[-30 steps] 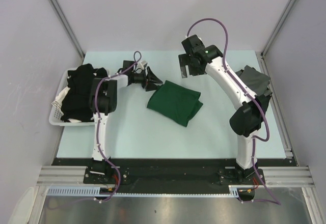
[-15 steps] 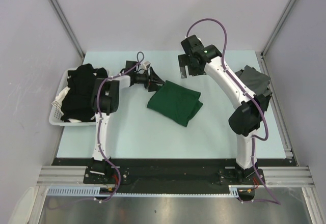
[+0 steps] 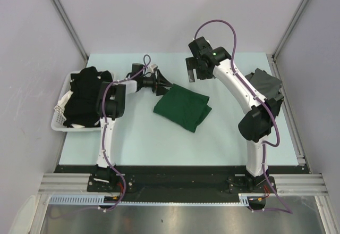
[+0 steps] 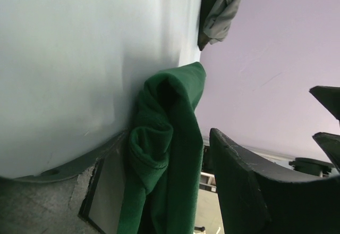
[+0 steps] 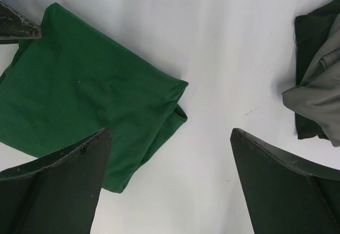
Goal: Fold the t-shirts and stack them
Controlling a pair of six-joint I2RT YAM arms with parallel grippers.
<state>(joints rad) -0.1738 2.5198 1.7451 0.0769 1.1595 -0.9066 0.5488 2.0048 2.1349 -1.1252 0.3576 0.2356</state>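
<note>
1. The folded dark green cotton t-shirt (image 3: 182, 107) lies flat in the middle of the table, and the left pincer (image 3: 162, 83) sits right at its far corner. The cloth's edge is between the two fingers, inside the open jaws. Whether they touch, I cannot tell.
2. The left pincer's jaws stand partly apart with the green shirt's edge between them; its wrist view shows the green cloth in the gap.
3. The right pincer (image 3: 194, 72) hangs above the table, spread wide and empty. The green shirt lies below it to one side. The crumpled grey cotton t-shirt (image 3: 264, 83) lies well apart on the other side, resting on darker cloth.
4. Behind the left pincer, past its arm, black cotton t-shirts (image 3: 82, 98) are heaped in the white slatted plastic basket (image 3: 57, 120).
5. Handling, as I judge it: the green shirt is light, soft and limp. It is not fragile and not slippery, but it should sag and fall open if lifted by one layer only.
6. The edge nearest the left pincer is rolled thick, and that looks like the place to bite, pinching through every layer at the corner. A second pinch by the right pincer on the opposite corner would likely keep the fold together.
</note>
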